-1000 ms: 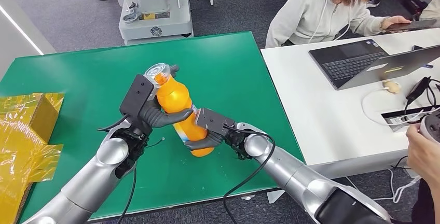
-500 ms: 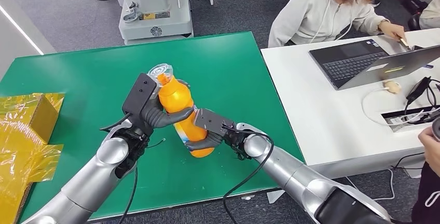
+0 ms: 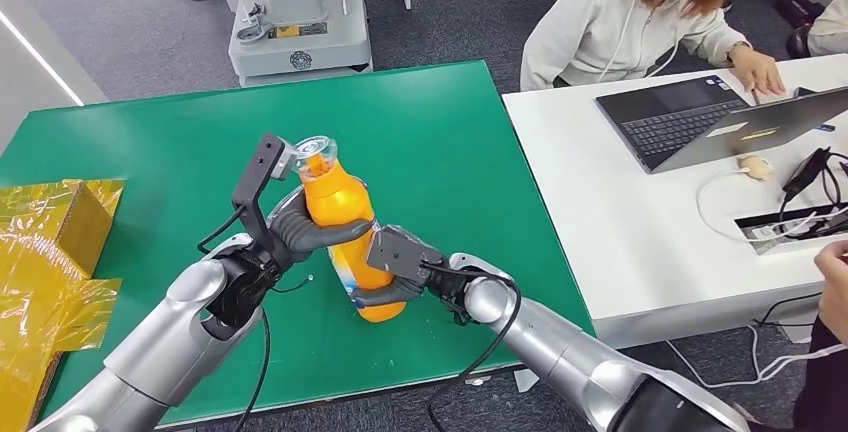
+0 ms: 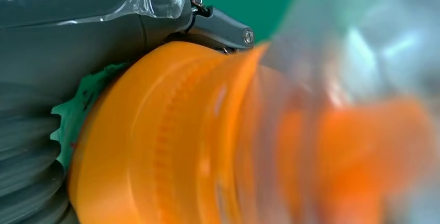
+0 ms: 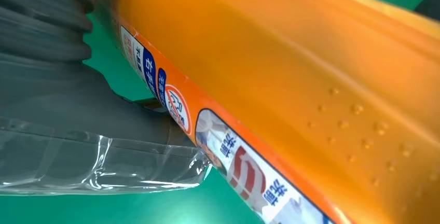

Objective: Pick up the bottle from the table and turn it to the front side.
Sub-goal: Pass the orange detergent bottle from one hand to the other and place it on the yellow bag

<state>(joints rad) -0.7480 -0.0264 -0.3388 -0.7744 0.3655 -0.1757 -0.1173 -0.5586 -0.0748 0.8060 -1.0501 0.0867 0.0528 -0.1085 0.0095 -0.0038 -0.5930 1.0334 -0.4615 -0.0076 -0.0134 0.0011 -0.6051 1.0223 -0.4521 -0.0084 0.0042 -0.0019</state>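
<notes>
An orange bottle (image 3: 345, 214) with a clear cap stands nearly upright over the green table (image 3: 450, 152), held by both hands. My left hand (image 3: 290, 222) grips its upper body, thumb wrapped across the front. My right hand (image 3: 395, 267) grips the lower part near the label. The left wrist view shows the bottle's orange shoulder (image 4: 171, 141) and blurred clear cap close up against the grey thumb (image 4: 67, 22). The right wrist view shows the bottle's side (image 5: 290, 79) and a strip of printed label (image 5: 223, 146) against the grey thumb (image 5: 78, 125).
A yellow wrapped box (image 3: 50, 242) lies at the table's left edge. A white desk (image 3: 640, 212) with a laptop (image 3: 720, 117) and cables adjoins on the right, where a person (image 3: 640, 12) sits. Another person's hand (image 3: 832, 282) is at the right edge. A machine base (image 3: 300, 32) stands beyond the table.
Both hands have shifted slightly left and nearer with the bottle, which now stands more upright. The seated person's hand now rests beside the laptop.
</notes>
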